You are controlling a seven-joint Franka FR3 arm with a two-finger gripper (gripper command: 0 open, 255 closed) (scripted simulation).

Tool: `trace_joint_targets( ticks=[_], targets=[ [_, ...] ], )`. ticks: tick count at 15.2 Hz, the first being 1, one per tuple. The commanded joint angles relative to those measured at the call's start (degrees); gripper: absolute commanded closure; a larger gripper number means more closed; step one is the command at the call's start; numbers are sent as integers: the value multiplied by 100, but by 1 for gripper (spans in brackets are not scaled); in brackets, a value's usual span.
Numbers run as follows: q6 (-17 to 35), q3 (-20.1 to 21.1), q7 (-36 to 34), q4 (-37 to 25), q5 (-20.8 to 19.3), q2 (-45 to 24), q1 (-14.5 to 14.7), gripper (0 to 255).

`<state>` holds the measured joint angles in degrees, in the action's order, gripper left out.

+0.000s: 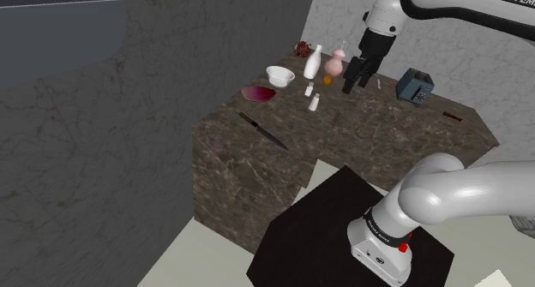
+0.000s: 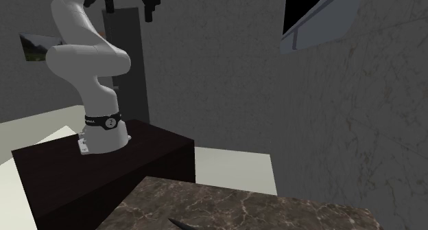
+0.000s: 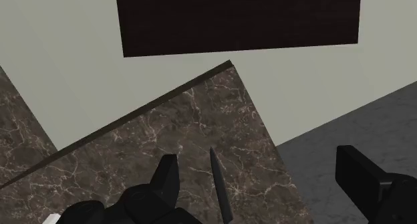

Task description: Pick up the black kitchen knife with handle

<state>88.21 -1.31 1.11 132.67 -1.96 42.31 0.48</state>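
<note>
Knife (image 1: 263,131) on counter (image 1: 377,127), parted jaws aloft

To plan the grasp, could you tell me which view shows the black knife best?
The shoulder view: the whole knife lies on the veined counter, handle and blade visible. The wrist view shows its pointed blade; the second exterior view catches one end.

The knife (image 1: 263,131), slim and all black, lies flat on the dark marbled worktop (image 1: 377,131), near its shoulder-view left edge.
</note>
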Motion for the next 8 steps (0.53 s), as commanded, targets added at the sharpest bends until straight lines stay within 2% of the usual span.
trace_joint_targets(
  ticks=[1,8],
  targets=[
    [0,0,0,0,0,0,0,0],
    [1236,-207,268,230,-21,-1096,24,0]
  ],
)
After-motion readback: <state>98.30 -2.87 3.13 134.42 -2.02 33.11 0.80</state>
